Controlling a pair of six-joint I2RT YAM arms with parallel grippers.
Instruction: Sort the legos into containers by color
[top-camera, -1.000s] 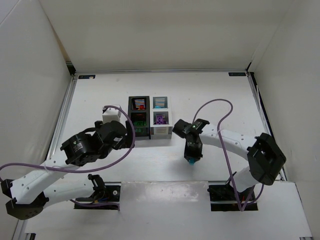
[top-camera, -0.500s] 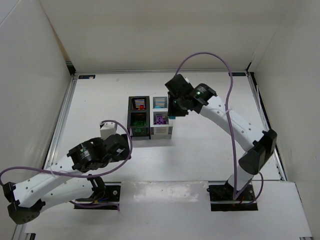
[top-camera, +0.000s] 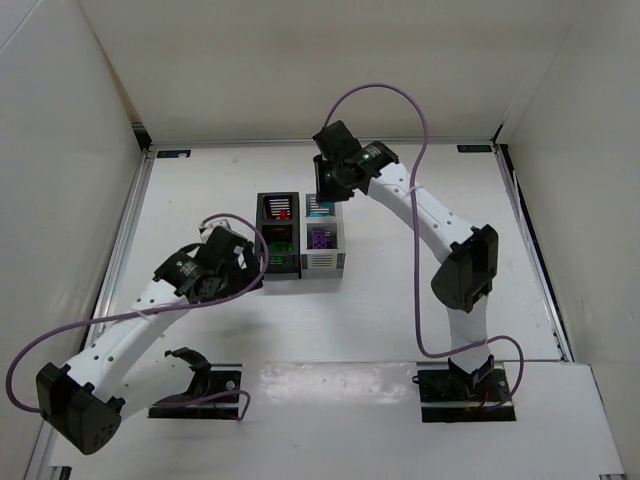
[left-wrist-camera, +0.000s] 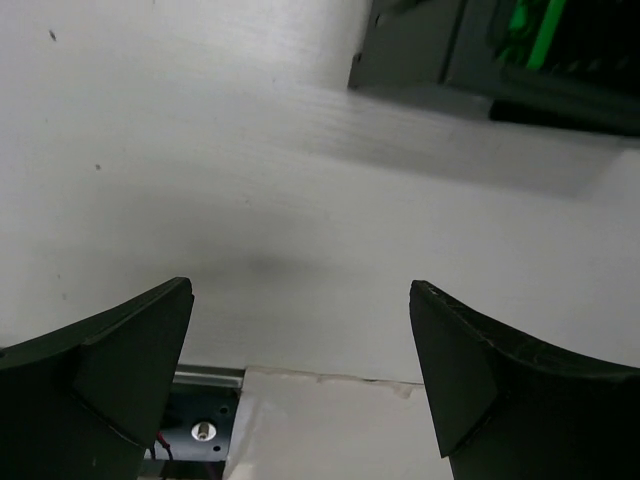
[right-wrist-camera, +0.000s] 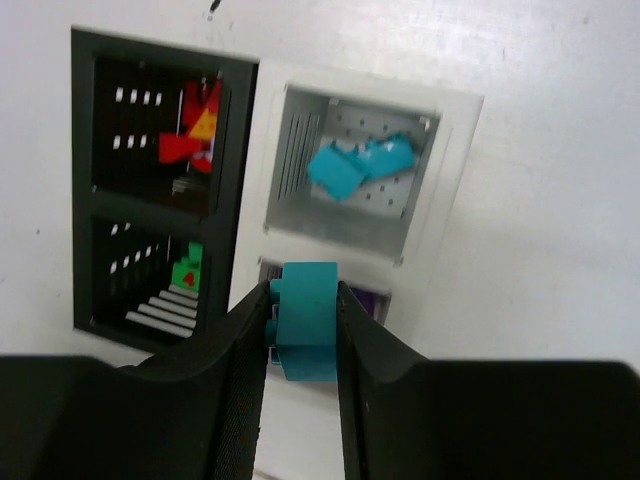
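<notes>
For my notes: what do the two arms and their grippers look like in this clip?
Both the left arm and the right arm have white tubular links with bulky black joint housings. A thin purple cable loops loosely along each. The left gripper and right gripper have matte black, wedge-shaped fingers.

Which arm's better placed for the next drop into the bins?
Right. The right tool is shut on a small teal plastic brick, close by the white square bin holding teal bricks. The left tool is open, empty, over the white table.
</notes>
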